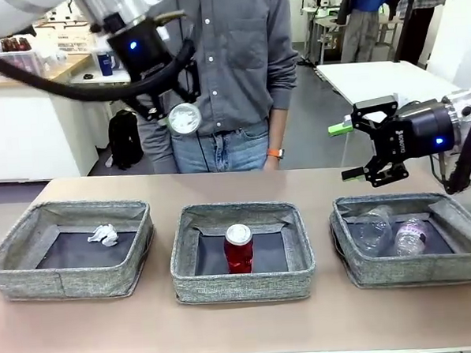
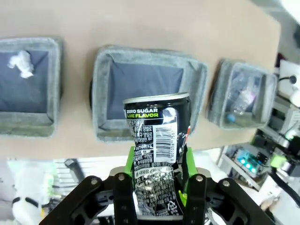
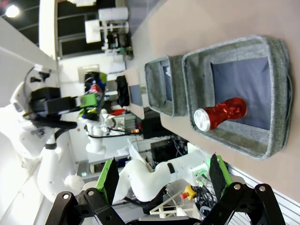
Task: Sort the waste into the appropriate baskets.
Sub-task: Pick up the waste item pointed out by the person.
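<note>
My left gripper hangs high over the middle basket, shut on a crushed dark can. In the left wrist view its green pads clamp that can, which hides part of the middle basket below. An upright red soda can stands in the middle basket. A white paper wad lies in the left basket. The right basket holds a clear cup and a plastic bottle. My right gripper is open above the right basket's back edge.
A person in a grey shirt stands at the table's far side, behind the middle basket, one hand low at the table edge. Bare tabletop runs in front of the three baskets. A white table stands behind at right.
</note>
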You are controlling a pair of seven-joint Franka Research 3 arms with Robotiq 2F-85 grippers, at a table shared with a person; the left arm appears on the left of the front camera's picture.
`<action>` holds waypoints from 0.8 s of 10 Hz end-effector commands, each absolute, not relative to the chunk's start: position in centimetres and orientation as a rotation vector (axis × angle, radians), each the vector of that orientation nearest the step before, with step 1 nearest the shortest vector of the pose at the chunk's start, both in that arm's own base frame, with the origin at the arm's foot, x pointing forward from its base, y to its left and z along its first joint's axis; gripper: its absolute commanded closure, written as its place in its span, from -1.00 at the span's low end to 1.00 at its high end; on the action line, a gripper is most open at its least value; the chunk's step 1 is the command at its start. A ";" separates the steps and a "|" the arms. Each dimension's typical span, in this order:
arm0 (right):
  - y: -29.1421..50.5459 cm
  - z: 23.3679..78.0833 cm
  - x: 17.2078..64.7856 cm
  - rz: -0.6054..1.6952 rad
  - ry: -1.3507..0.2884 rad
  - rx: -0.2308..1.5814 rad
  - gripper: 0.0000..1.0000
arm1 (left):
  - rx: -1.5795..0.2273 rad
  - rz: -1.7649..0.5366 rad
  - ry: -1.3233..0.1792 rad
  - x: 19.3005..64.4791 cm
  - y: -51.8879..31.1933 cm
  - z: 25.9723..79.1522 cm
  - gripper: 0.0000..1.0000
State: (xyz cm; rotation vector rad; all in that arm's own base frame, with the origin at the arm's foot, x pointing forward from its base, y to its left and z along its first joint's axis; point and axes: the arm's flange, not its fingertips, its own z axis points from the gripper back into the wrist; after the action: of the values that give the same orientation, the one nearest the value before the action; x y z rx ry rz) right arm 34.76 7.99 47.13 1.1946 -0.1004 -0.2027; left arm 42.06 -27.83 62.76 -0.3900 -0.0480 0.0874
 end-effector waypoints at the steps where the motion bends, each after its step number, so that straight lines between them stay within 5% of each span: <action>1: 7.9 47.5 34.8 -0.212 -0.084 1.189 -1.00 | -0.378 0.043 -0.094 40.7 -32.6 69.0 0.18; 4: 7.9 47.5 34.8 -0.212 -0.084 1.189 -1.00 | -0.300 -0.008 -0.159 37.2 -39.2 76.2 0.18; 8: 7.9 47.5 34.8 -0.212 -0.084 1.189 -1.00 | -0.230 -0.012 -0.223 37.2 -40.4 77.5 0.18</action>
State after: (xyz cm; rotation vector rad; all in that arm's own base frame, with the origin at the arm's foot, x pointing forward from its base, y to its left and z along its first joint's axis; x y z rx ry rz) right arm 34.75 7.98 47.13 1.1945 -0.1006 -0.2028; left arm 36.89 -40.05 76.77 -0.2819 -0.2037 -0.0466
